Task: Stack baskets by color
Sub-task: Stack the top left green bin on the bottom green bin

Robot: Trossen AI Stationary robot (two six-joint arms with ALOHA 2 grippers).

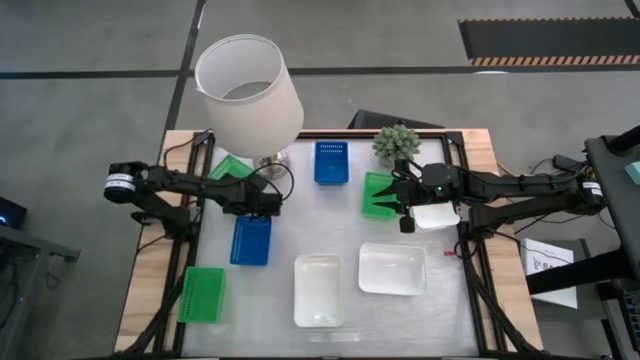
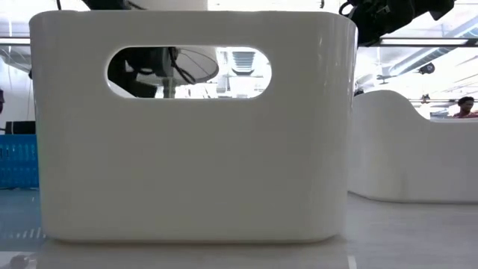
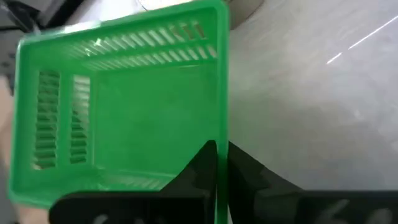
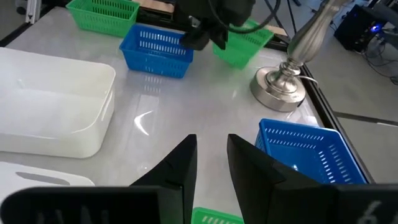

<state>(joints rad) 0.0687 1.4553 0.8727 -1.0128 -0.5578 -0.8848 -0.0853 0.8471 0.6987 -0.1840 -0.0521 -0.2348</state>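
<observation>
Now | left claw (image 3: 221,163) clamped on green basket (image 3: 124,106) rim | slotted walls, tilted | right claw (image 4: 211,158) narrowly parted

Shallow rectangular plastic baskets with slotted walls lie scattered over the pale tabletop, none of them clearly stacked. One blue perforated basket (image 1: 331,162) sits at the far middle; a second blue basket (image 1: 251,240) lies left of centre. A green basket (image 1: 202,294) rests flat near the front left corner. Another green basket (image 3: 118,106) is at the far left beside the lamp base, one rim wall pinched between two dark fingers. A third green basket (image 1: 378,194) lies right of centre. Two white smooth-walled baskets (image 1: 318,290) (image 1: 392,268) sit side by side at the front, apart; a third white basket (image 1: 436,215) lies partly hidden on the right.
</observation>
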